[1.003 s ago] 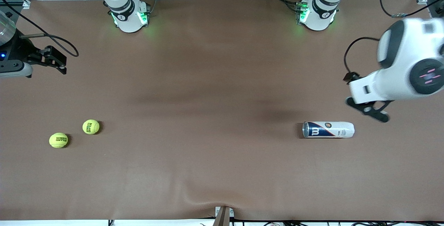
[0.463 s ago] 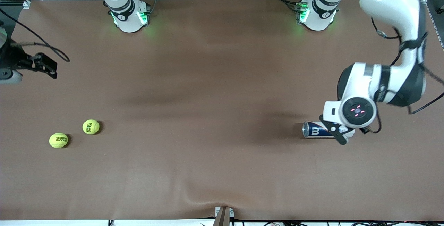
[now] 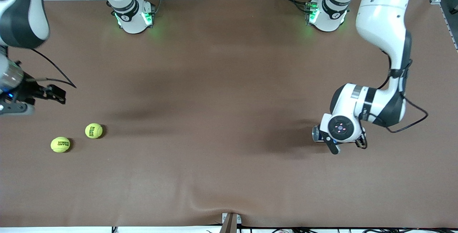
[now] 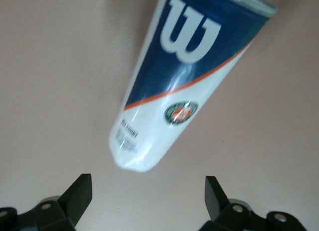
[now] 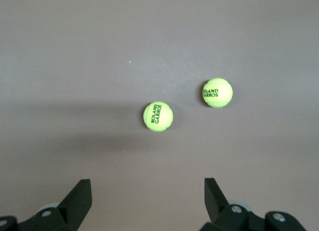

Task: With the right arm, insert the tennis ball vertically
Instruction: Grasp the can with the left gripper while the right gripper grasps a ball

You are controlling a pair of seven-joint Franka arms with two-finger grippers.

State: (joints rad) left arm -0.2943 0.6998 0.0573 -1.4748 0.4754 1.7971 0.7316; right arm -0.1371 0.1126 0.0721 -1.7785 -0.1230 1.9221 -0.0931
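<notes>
Two yellow-green tennis balls lie near the right arm's end of the table, one [image 3: 93, 130] [image 5: 158, 116] a little farther from the front camera than the other [image 3: 60, 144] [image 5: 217, 93]. My right gripper [image 3: 58, 95] [image 5: 148, 191] hovers open and empty over the bare table, short of the balls. A blue-and-white ball can [image 3: 315, 133] [image 4: 174, 76] lies on its side toward the left arm's end. My left gripper [image 3: 330, 140] [image 4: 148, 191] hangs open just above the can's white end, its hand hiding most of the can in the front view.
Brown cloth covers the table [image 3: 222, 100]. Both arm bases [image 3: 134, 16] [image 3: 325, 14] stand along its edge farthest from the front camera. A small bracket [image 3: 230, 222] sits at the nearest edge.
The left arm swung in from the table's end and came down over the can. The right gripper moved toward the front camera, closer to the balls. Both stayed open.
</notes>
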